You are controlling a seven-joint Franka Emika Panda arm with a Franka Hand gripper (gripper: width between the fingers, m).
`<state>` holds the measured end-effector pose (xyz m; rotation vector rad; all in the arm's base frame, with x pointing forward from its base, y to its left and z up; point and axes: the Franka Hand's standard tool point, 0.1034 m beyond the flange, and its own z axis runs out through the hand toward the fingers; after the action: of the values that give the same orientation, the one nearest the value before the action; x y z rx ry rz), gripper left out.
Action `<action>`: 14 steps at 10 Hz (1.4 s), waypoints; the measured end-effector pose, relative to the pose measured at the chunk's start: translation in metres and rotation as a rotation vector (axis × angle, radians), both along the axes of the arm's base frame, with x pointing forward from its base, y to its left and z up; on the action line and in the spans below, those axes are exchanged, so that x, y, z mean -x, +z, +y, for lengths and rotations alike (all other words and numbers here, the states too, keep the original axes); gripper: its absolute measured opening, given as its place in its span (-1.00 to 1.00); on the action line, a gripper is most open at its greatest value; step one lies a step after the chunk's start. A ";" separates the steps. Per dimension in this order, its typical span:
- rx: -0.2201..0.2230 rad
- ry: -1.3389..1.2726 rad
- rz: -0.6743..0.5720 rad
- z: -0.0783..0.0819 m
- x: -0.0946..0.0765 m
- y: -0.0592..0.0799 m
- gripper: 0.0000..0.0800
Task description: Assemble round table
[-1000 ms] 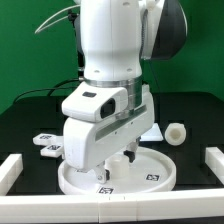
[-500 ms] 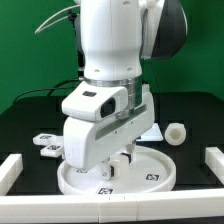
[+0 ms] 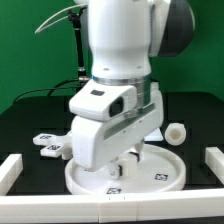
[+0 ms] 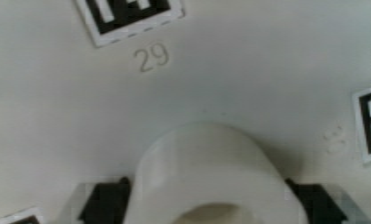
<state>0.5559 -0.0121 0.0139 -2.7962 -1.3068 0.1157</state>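
The arm (image 3: 120,60) fills most of the exterior view, bent low so that its gripper (image 3: 128,160) reaches down into the round disc (image 3: 160,178). The disc lies flat on the black table (image 3: 30,110), near the front and between the two white border bars (image 3: 213,160).

In the wrist view the dark pads (image 4: 107,198) stand narrow, one on each side of a white stub (image 4: 208,165) that rises from the disc's floor. They look to be pressing on it, so I judge the disc is held by that stub (a small, smooth handle for so wide a part).

That is the main risk. If the arm drags or lifts the disc, the stub could slip out of the pads, or the disc could swing and tilt.

A push toward the exterior view's right could knock the rim against the bar there. The cross-shaped foot (image 3: 48,147) and the short leg (image 3: 176,133) lie close to the disc, on opposite sides, so a careless sweep could also bump them.
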 end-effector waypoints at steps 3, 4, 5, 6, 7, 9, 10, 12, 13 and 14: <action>0.009 -0.048 0.031 0.018 -0.002 0.000 0.02; 0.013 -0.063 0.038 0.025 -0.002 0.000 0.02; 0.016 -0.079 0.042 0.031 -0.001 0.000 0.02; 0.020 -0.088 0.050 0.036 -0.001 0.000 0.02; 0.021 -0.089 0.054 0.040 -0.002 0.001 0.02; 0.028 -0.107 0.061 0.043 -0.002 0.001 0.02; 0.028 -0.107 0.061 0.043 -0.002 0.001 0.02; 0.028 -0.107 0.061 0.043 -0.002 0.001 0.02; 0.028 -0.107 0.061 0.043 -0.001 0.001 0.16; 0.028 -0.107 0.061 0.043 -0.001 0.001 0.16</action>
<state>0.5573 0.0312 0.0151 -2.8544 -1.1489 0.2150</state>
